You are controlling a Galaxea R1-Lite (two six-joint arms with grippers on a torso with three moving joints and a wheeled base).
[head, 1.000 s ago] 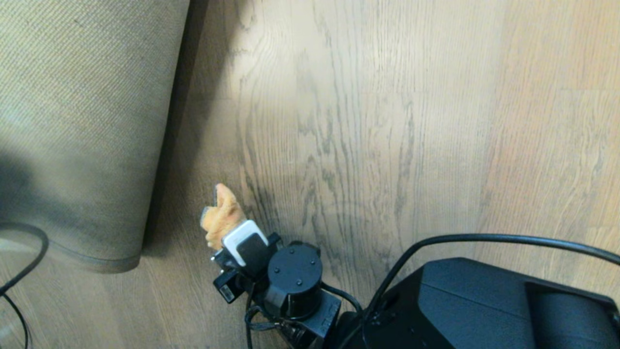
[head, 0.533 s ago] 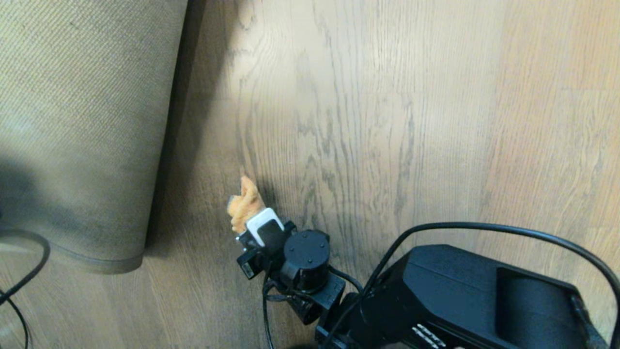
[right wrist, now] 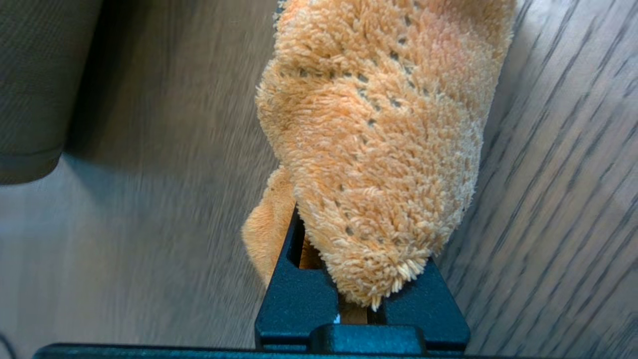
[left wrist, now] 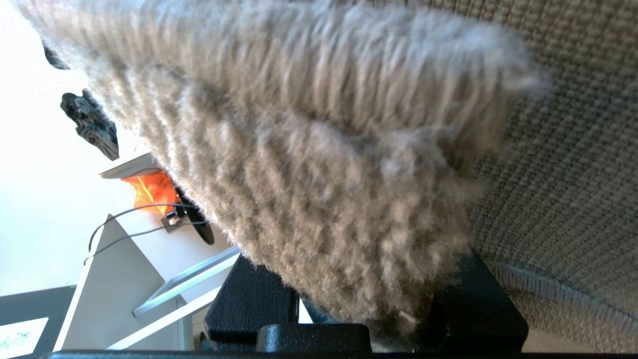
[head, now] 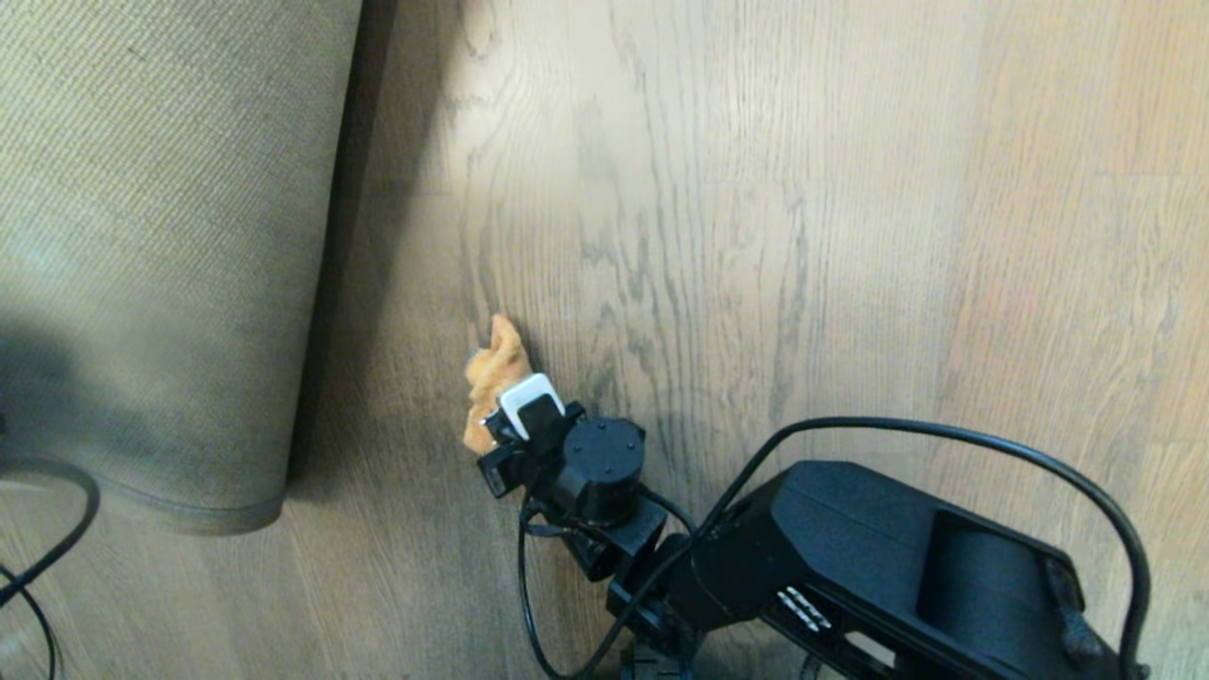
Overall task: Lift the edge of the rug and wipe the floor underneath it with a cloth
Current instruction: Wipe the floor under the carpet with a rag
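Right gripper (head: 510, 416): one, black with a white pad, low in the middle of the head view; its jaws are pinched narrow on one cloth (right wrist: 379, 149).
Cloth: a single orange-tan fluffy rag, its pile dotted with small holes, bunched and sticking forward out of the right gripper; in the head view the cloth (head: 493, 376) lies over the floor (head: 756, 236), near the lifted rug but apart from it. Whether it presses on the planks cannot be told.
Left gripper (left wrist: 366, 319): one, seen only in the left wrist view; its two black fingers (left wrist: 249, 299) stand on either side of the rug edge (left wrist: 324, 199), clamped on it.
Rug edge: one border, raised and folded over. The left wrist view shows the light grey shaggy pile between the fingers and the coarse beige weave behind it; the head view shows the woven backing (head: 161, 236) turned up at the left, with a bound hem along its lower end and a dark shadow beside it.
Floor: grey-brown wood-grain planks with dark veining, bare between rug and right gripper.
Cables: one black cable (head: 945, 439) arches over the right arm (head: 897, 567); one more loops at the left margin (head: 57, 529).
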